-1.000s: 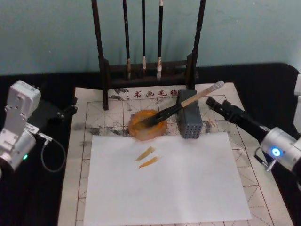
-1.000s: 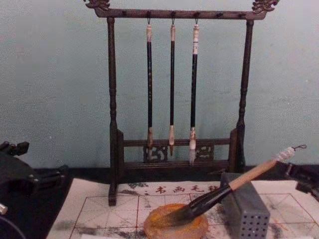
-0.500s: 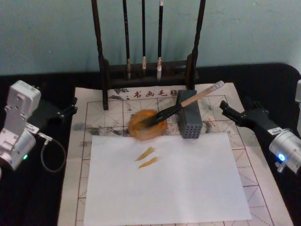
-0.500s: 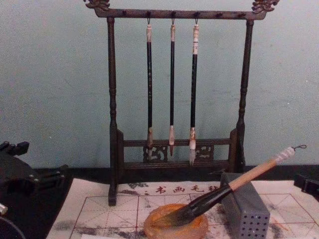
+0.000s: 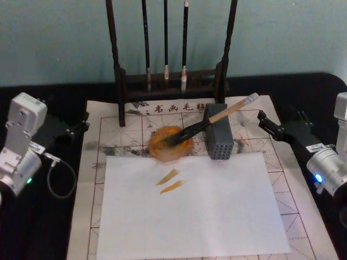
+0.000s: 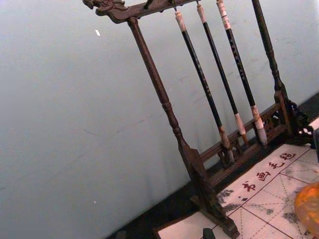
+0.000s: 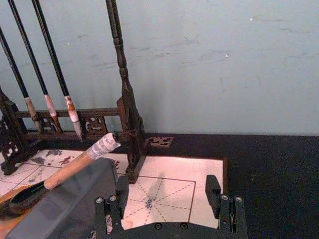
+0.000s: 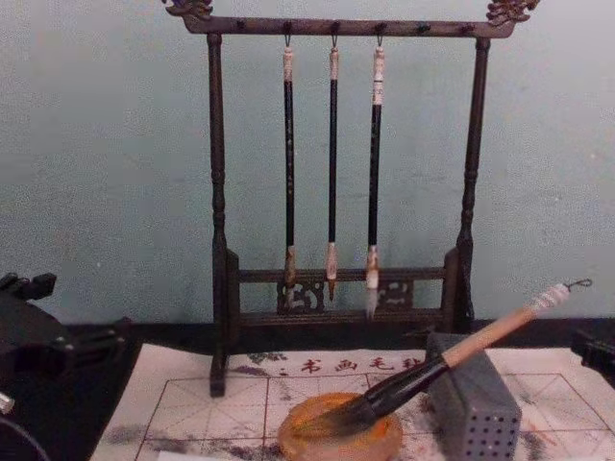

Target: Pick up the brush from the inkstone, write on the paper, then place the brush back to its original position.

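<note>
The brush (image 5: 227, 111) lies slanted, its dark bristles in the amber inkstone (image 5: 162, 153) and its pale shaft propped on a grey perforated block (image 5: 219, 142). From the chest view the brush (image 8: 485, 334) rises from the inkstone (image 8: 338, 444) up to its whitish cap. The paper (image 5: 111, 125), with a red grid, lies under both. My right gripper (image 5: 282, 122) sits right of the brush's cap, apart from it. In the right wrist view the right gripper (image 7: 167, 187) is open and holds nothing, with the brush (image 7: 75, 167) off to its left. My left gripper (image 5: 77, 126) is parked left of the paper.
A dark wooden rack (image 5: 120, 81) stands behind the paper with three thin brushes (image 8: 332, 173) hanging from it. A plain white sheet (image 5: 206, 211) bearing two orange strokes (image 5: 169, 181) covers the near part of the paper. Black cloth surrounds everything.
My right gripper has drawn back to the right, away from the brush's cap end. The brush, the inkstone and the left arm have not moved.
</note>
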`<act>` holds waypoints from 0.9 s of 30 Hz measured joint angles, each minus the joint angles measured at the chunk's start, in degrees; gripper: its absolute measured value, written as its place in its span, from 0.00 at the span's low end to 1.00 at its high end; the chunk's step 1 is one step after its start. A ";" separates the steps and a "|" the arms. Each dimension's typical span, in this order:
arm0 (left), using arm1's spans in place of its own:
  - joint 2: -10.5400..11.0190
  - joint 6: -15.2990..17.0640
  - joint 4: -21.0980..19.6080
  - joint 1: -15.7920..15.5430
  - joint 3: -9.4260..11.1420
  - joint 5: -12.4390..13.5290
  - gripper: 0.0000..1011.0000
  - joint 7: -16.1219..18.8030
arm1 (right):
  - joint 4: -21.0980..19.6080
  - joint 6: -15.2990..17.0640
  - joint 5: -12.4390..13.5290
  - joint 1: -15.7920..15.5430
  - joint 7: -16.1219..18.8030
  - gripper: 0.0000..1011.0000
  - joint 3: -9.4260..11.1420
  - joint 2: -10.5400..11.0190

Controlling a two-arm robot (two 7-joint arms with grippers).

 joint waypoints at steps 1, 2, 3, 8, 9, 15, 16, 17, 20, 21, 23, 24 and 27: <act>0.00 0.00 0.00 0.00 0.00 0.00 0.99 0.00 | 0.00 -0.01 0.00 0.00 0.00 0.99 0.01 0.02; 0.00 0.00 0.00 0.00 0.00 0.00 0.99 0.00 | -0.01 -0.02 0.00 0.00 0.00 0.99 0.00 0.04; 0.00 0.00 0.00 0.00 0.00 0.00 0.99 0.00 | -0.01 -0.02 0.00 0.00 -0.01 0.99 0.00 0.06; 0.00 0.00 0.00 0.00 0.00 0.00 0.99 0.00 | -0.07 -0.04 0.00 0.00 -0.01 0.99 -0.05 0.15; 0.00 0.00 0.00 0.00 0.00 0.00 0.99 0.00 | -0.09 -0.05 0.00 0.00 0.00 0.99 -0.06 0.18; 0.00 0.00 0.00 0.00 0.00 0.00 0.99 0.00 | -0.14 -0.07 0.01 -0.02 0.00 0.99 -0.09 0.23; 0.00 0.00 0.00 0.00 0.00 0.00 0.99 0.00 | -0.15 -0.07 0.01 -0.02 0.00 0.99 -0.09 0.24; 0.00 0.00 0.00 0.00 0.00 0.00 0.99 0.00 | -0.16 -0.07 0.02 -0.03 0.00 0.99 -0.10 0.24; 0.00 0.00 0.00 0.00 0.00 0.00 0.99 0.00 | -0.17 -0.07 0.03 -0.05 0.01 0.99 -0.12 0.26; 0.00 0.00 0.00 0.00 0.00 0.00 0.99 0.00 | -0.18 -0.08 0.03 -0.05 0.02 0.99 -0.13 0.27; 0.00 0.00 0.00 0.00 0.00 0.00 0.99 0.00 | -0.19 -0.07 0.03 -0.06 0.01 0.99 -0.14 0.28; 0.00 0.00 0.00 0.00 0.00 0.00 0.99 0.00 | -0.20 -0.07 0.03 -0.07 0.02 0.99 -0.14 0.29; 0.00 0.00 0.00 0.00 0.00 0.00 0.99 0.00 | -0.21 -0.08 0.03 -0.07 0.02 0.99 -0.14 0.30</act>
